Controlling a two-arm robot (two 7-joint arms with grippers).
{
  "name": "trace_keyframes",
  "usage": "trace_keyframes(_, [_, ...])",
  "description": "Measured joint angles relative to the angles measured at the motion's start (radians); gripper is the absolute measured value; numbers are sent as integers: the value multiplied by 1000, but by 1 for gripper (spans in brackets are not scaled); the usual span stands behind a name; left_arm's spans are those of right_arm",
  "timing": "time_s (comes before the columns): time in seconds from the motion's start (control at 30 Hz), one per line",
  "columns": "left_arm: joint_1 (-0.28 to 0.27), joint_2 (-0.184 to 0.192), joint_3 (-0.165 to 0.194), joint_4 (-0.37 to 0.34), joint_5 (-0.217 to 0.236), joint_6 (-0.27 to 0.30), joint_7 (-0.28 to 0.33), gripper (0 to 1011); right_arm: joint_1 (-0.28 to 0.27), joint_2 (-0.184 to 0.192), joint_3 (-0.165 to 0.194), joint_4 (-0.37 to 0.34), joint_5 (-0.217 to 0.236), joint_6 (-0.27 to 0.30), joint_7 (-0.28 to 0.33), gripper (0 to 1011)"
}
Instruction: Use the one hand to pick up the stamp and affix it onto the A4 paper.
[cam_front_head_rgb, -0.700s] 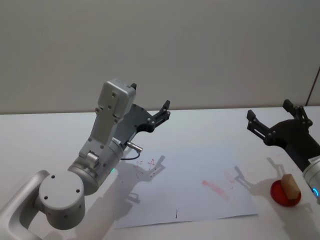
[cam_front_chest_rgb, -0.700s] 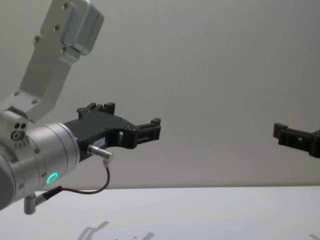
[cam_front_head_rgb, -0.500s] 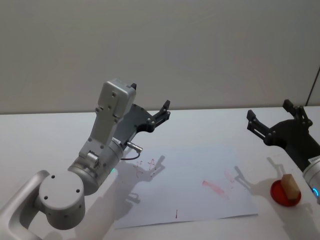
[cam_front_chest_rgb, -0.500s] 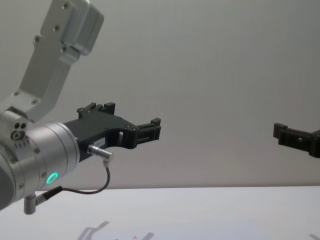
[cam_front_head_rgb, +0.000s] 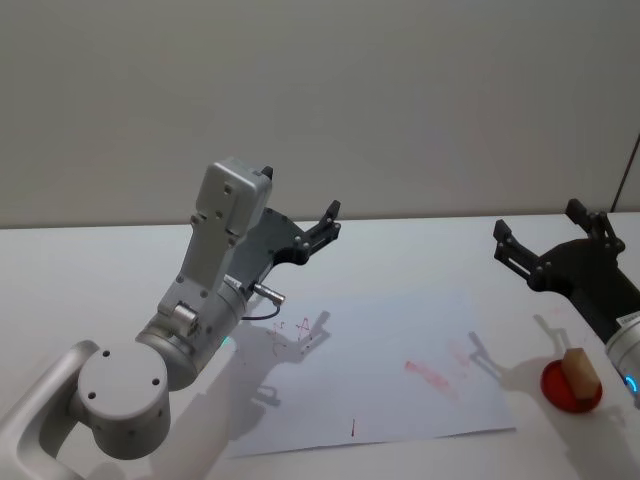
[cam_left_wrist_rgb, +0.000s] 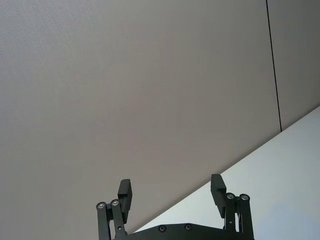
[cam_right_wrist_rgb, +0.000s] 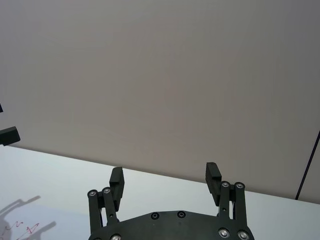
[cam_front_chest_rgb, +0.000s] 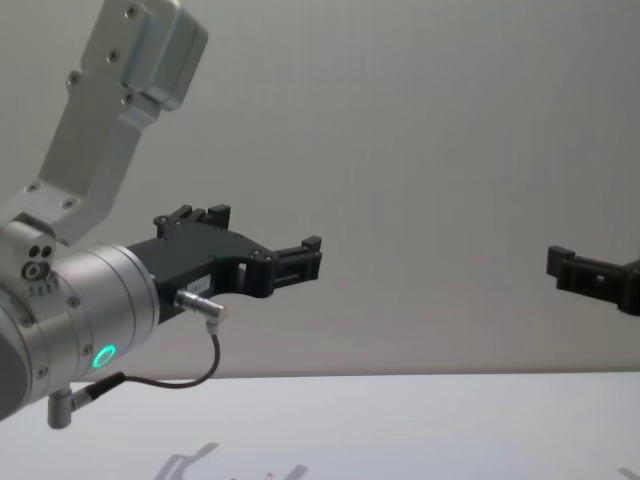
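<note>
The stamp (cam_front_head_rgb: 578, 368), a small light-brown wooden block, stands on a red round pad (cam_front_head_rgb: 570, 388) at the table's right edge. The A4 paper (cam_front_head_rgb: 390, 385) lies flat in the middle of the table and carries faint red marks. My right gripper (cam_front_head_rgb: 537, 220) (cam_right_wrist_rgb: 165, 174) hovers open above the table, behind and a little left of the stamp, with nothing between its fingers. My left gripper (cam_front_head_rgb: 300, 195) (cam_left_wrist_rgb: 170, 186) is raised over the paper's far left corner, open and empty, pointing toward the wall.
The white table (cam_front_head_rgb: 90, 270) ends at a plain grey wall behind. My left arm's silver links (cam_front_head_rgb: 215, 260) rise over the table's left front. A dark vertical line (cam_front_head_rgb: 628, 170) runs down the wall at far right.
</note>
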Motion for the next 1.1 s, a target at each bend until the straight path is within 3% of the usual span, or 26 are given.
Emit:
trace_keyframes(0.9, [0, 0, 0, 0, 0, 0, 0, 1001, -1, 0, 0, 0, 0, 1, -1, 1001])
trace_keyframes(1.1, [0, 0, 0, 0, 0, 0, 0, 1001, -28, 3, -4, -26, 2, 13, -23, 1001])
